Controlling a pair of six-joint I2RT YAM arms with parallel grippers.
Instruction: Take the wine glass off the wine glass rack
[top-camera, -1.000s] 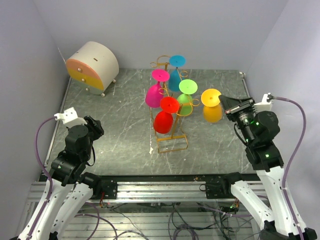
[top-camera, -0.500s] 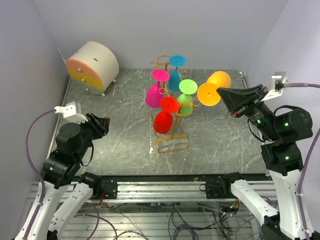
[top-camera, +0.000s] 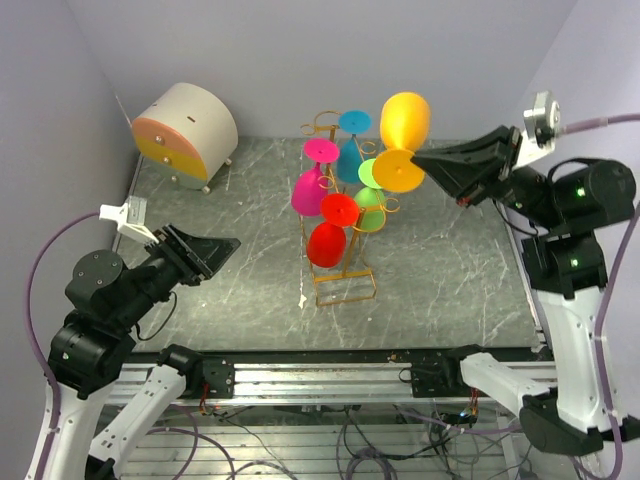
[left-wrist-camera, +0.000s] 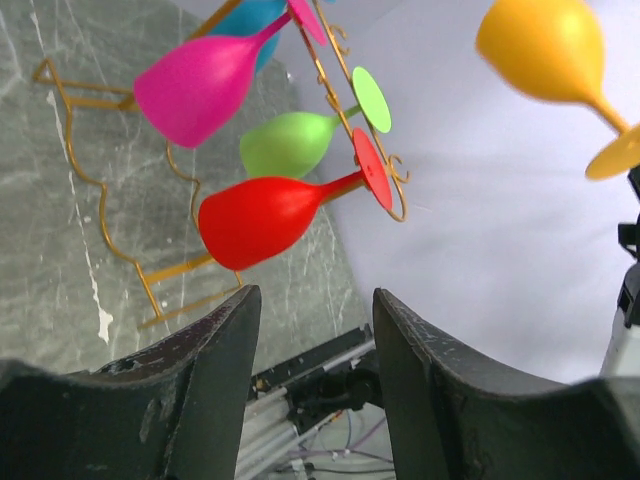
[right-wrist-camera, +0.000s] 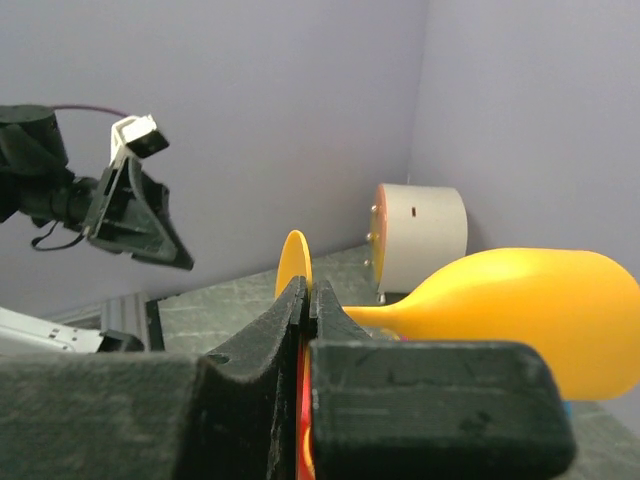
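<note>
While rack (top-camera: 347, 272) holds four glasses (top-camera: 326, 243), right gripper (top-camera: 418, 158) clamps orange glass (top-camera: 405, 118), left gripper (top-camera: 232, 245) gapes.

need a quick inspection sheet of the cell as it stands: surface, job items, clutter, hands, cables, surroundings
Surface: dark marbled tabletop, no spills seen.
Job's things: wine glass rack upright mid-table; pink glass, blue glass, green glass and red glass hang on it; yellow wine glass off it, in the air beside its right side.
Clutter: round beige drawer box, far left corner.
Hands: right hand shut on the yellow wine glass at its foot; left hand open, empty.
Cables: purple cables at both wrists; loose wiring under the front rail.
Surroundings: plain pale walls; nothing else seen.
</note>
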